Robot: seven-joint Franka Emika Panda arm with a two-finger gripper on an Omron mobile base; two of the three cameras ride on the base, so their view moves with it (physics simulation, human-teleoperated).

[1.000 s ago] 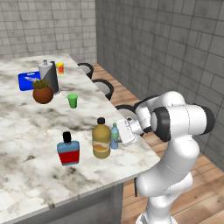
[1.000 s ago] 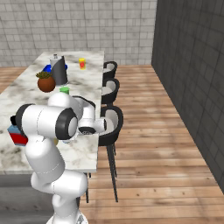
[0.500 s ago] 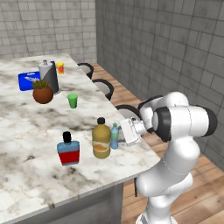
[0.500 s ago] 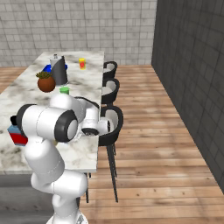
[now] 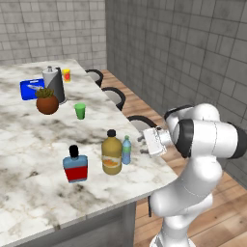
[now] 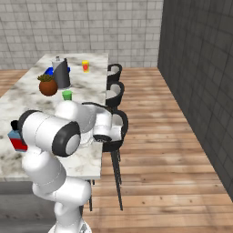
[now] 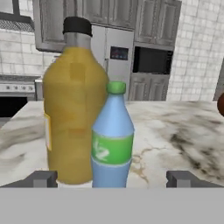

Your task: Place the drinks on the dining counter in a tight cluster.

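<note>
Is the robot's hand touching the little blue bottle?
Apart. In the hand view, the open gripper has one fingertip each side of the blue bottle, with counter showing between.

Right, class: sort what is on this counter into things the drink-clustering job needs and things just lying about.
Job: amber bottle, light-blue bottle, blue flask, dining counter.

Lying about: green cup, potted plant, grey jug, blue box, orange cup.

No legible text on any label.
</note>
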